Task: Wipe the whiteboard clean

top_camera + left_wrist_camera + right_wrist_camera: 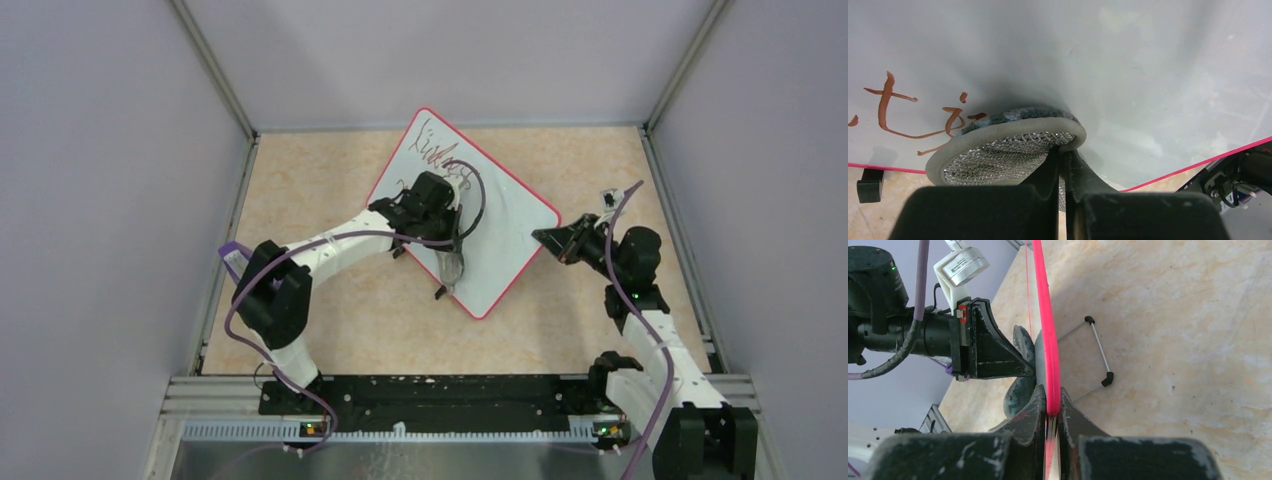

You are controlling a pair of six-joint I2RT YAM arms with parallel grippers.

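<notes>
The whiteboard has a thin red-pink rim and lies tilted on the table's far middle. Red-brown handwriting covers its far end; it also shows in the left wrist view. My left gripper is shut on a grey wiping pad with a mesh back, pressed against the board's face beside the writing. My right gripper is shut on the board's right rim, holding it edge-on. The pad's lower part hangs over the board's near side.
Black feet sit on the board's near-left edge; one shows in the left wrist view. A wire stand sticks out under the board. Metal rails and grey walls enclose the beige table.
</notes>
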